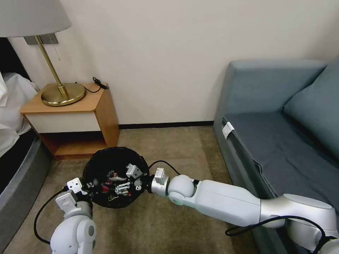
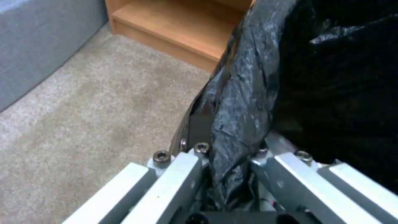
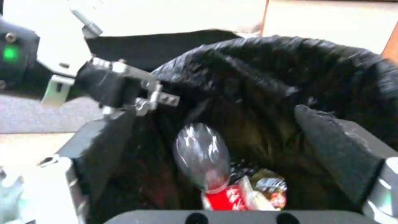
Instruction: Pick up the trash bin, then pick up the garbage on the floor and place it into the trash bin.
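The trash bin (image 1: 114,165), black-lined, is sitting low over the carpet near the bedside table (image 1: 70,116), a bottle (image 3: 202,152) and wrappers (image 3: 248,194) inside. The left pincer (image 2: 230,161) is clamping its rim; the bag could slip free. The right pincer (image 1: 123,181) is hanging spread open over the mouth and might snag the liner.

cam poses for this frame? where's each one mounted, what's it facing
Head: high, looking down at carpet, nightstand, sofa; both arms at the trash bin.
Left wrist: looks along left gripper, shut on the bin's black bag rim.
Right wrist: looks down into the bin past open right gripper; clear bottle inside.
Shared: the bin; right wrist shows the left gripper.
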